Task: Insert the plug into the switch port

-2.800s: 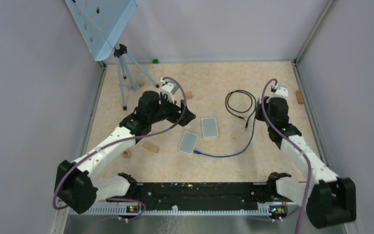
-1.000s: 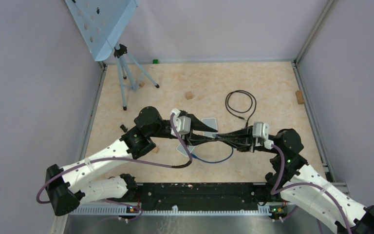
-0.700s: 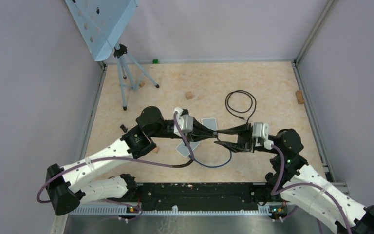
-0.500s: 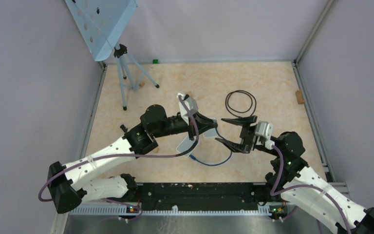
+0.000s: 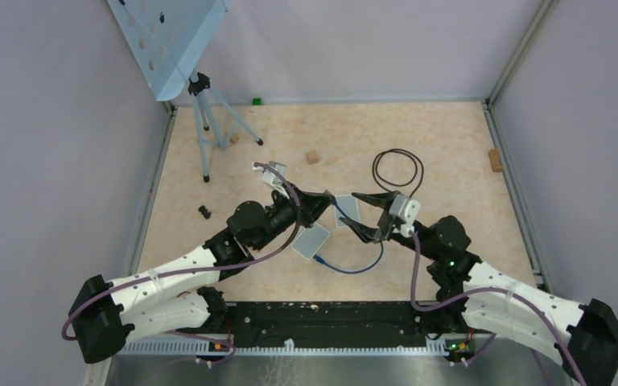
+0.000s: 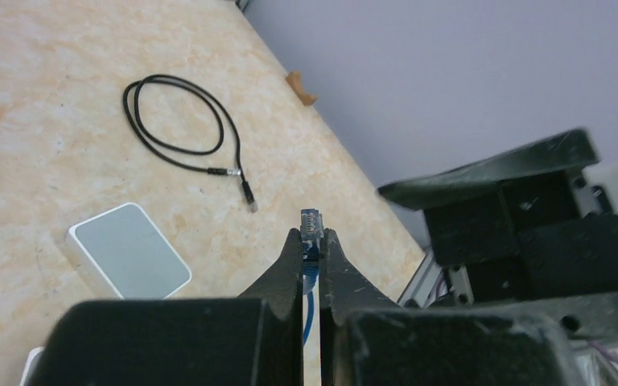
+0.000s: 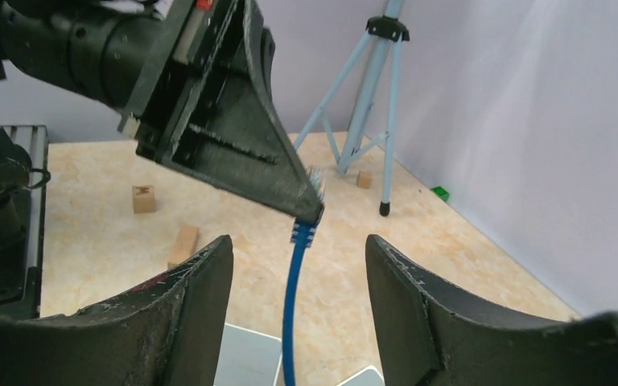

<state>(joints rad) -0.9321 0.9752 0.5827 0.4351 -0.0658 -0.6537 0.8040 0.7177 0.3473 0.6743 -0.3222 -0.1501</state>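
My left gripper [image 6: 312,240] is shut on the clear plug [image 6: 311,220] of a blue cable [image 7: 293,301], with the plug's tip poking out past the fingertips. The cable hangs down to the table [image 5: 451,137] in a loop [image 5: 357,268]. My right gripper [image 7: 298,251] faces it with jaws wide open on either side of the hanging cable, touching nothing. Two flat white boxes with grey tops, the switches, lie below: one [image 5: 312,240] under the left gripper [image 5: 327,199], one [image 5: 344,211] partly under the right gripper [image 5: 353,212]. No port shows.
A coiled black cable [image 5: 397,169] lies behind the grippers. Small wooden blocks [image 5: 312,157] [image 5: 495,159] are scattered about. A pale blue tripod [image 5: 206,121] with a perforated panel stands at the back left. Grey walls close in the table.
The plug has passed from the right gripper to the left, which shut on it. The right gripper opened and let go. The right gripper shifted left and toward the front.
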